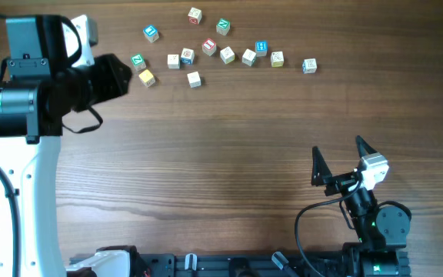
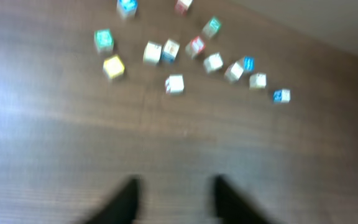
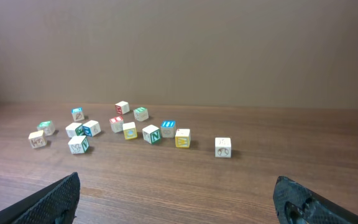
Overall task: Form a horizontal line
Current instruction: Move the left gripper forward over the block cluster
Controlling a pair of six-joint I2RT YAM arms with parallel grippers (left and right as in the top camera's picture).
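Several small letter cubes lie scattered at the far side of the table, from the yellow cube on the left to the blue-edged cube on the right; a white cube sits nearest the middle. They also show in the blurred left wrist view and in the right wrist view. My left gripper is at the far left, just left of the cubes, partly open and empty. My right gripper is open and empty near the front right.
The wooden table runs bare between the cubes and my right gripper. The left arm's white link reaches along the left edge. A plain wall rises behind the cubes.
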